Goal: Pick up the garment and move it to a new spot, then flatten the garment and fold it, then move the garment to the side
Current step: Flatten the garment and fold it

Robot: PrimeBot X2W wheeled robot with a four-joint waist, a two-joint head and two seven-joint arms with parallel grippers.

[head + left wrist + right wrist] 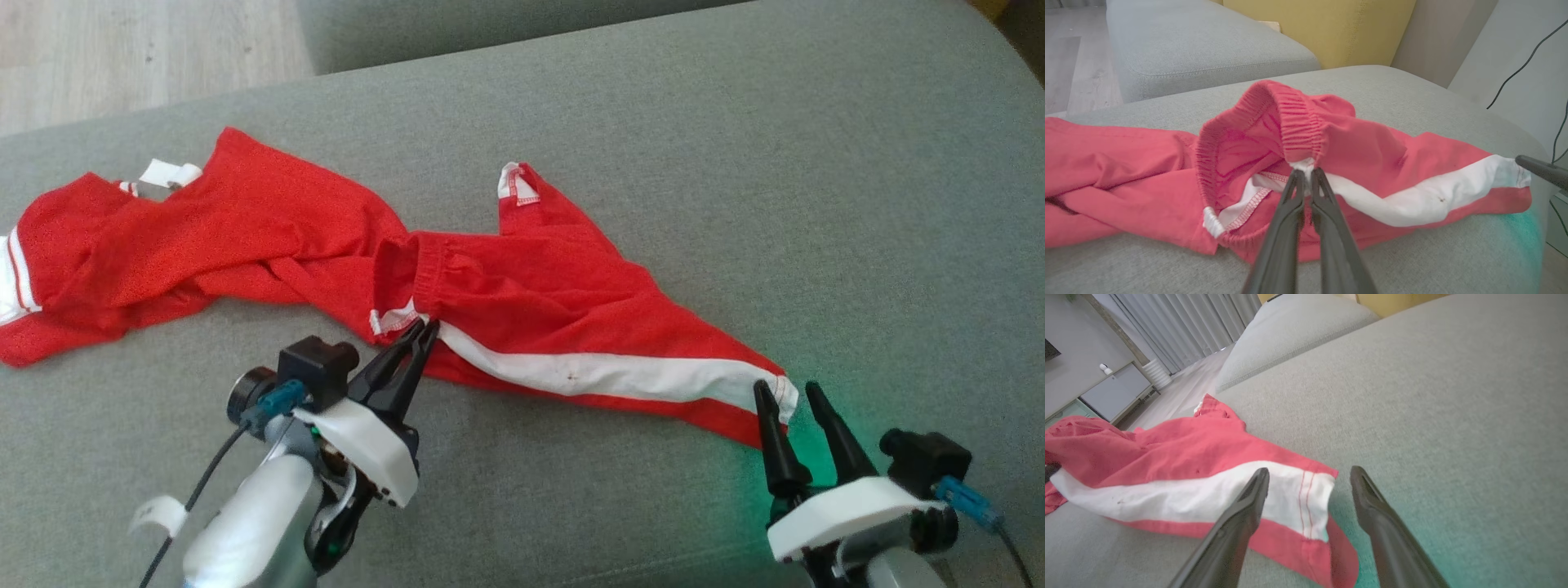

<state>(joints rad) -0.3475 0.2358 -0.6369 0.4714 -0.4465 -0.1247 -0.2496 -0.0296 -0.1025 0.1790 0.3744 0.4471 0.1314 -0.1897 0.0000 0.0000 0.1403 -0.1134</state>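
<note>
Our left gripper (426,325) is pinched shut on a red garment (269,237), its two dark fingers pressed together on the elastic waistband (1300,130) right where a white side stripe (604,374) begins. In the left wrist view the gripper (1306,173) holds that bit of waistband slightly raised, so the waist opening gapes towards us and shows the paler inside of the cloth.

Our right gripper (788,385) stands wide open with nothing in its grasp. It sits at the far end of the same stripe, where one leg ends in a stitched hem (1314,502). In the right wrist view the gripper (1309,471) has one finger over the white stripe and the other over bare cushion, with the hem's edge between them. We cannot tell whether either finger touches the cloth.

The garment looks like a pair of sports bottoms. It lies crumpled across a grey fabric sofa cushion (735,163), one leg running to our right gripper and the other pointing away from us. A green glow tints the cushion by the right gripper.

Beyond it are a second grey cushion (1188,49), a wooden floor (122,49) and something upholstered in yellow (1331,28).
</note>
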